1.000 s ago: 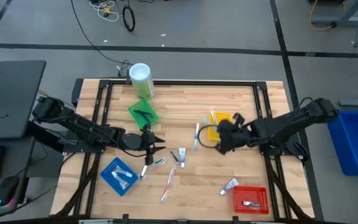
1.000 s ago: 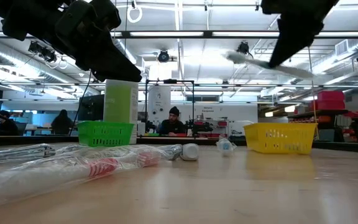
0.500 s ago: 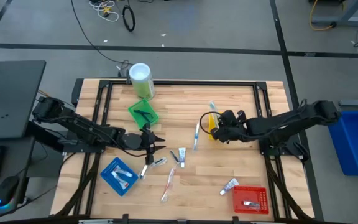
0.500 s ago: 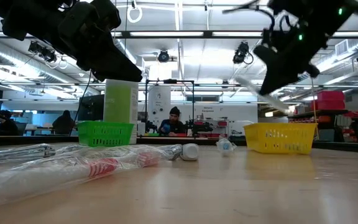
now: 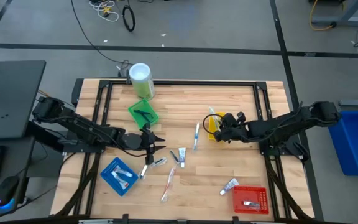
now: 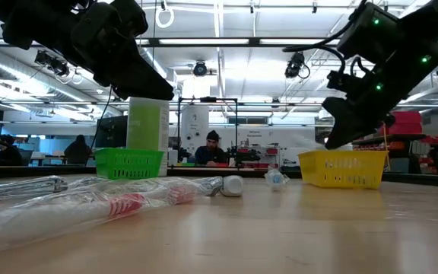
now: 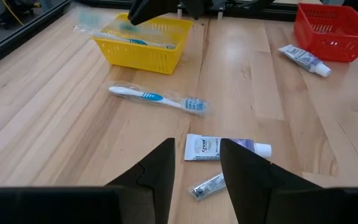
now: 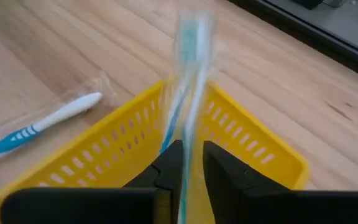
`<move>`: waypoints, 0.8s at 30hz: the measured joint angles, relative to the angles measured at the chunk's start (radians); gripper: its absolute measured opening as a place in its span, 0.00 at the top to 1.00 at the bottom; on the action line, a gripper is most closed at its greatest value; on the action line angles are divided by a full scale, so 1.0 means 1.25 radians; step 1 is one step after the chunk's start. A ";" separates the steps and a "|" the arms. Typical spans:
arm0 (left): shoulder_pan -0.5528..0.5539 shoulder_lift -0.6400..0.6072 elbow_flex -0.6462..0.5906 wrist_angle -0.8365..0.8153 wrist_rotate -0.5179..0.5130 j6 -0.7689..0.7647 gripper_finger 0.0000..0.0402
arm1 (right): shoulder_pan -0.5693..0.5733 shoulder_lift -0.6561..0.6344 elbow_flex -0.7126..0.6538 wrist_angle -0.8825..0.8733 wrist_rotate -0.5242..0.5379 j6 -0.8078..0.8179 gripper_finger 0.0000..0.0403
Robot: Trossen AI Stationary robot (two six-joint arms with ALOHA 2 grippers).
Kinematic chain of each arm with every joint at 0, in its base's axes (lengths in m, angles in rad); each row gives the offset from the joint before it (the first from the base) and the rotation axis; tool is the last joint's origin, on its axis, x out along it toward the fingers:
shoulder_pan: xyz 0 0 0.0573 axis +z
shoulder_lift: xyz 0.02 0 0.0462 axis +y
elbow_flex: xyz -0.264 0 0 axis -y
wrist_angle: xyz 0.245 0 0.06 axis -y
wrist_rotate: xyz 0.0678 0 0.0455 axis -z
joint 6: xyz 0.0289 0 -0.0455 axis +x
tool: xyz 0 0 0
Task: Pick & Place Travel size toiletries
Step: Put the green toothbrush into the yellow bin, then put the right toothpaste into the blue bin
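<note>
Wooden table (image 5: 229, 168), wrapped toothbrush (image 8: 188, 74) lengthwise between right tool (image 8: 191, 163) fingers, over yellow tray (image 8: 253, 155)

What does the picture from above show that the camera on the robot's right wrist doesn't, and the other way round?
Only from above: the whole table, both arms, the green tray, blue tray, red tray, the white-lidded canister, and scattered tubes.

Only the wrist camera: a close look at the wrapped toothbrush between the right gripper's fingers, over the yellow tray.

Both: the yellow tray and a blue-and-white toothbrush lying on the table beside it.
</note>
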 joint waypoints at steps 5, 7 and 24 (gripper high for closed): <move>0.000 0.000 0.000 0.000 0.000 -0.002 0.66 | 0.000 -0.002 0.000 0.018 0.000 -0.003 0.73; 0.000 0.000 0.000 0.000 0.000 -0.003 0.66 | -0.001 -0.008 0.006 0.018 0.001 -0.016 0.69; 0.000 0.000 0.000 0.001 -0.001 -0.003 0.66 | 0.002 -0.024 0.113 0.251 -0.109 -0.339 0.48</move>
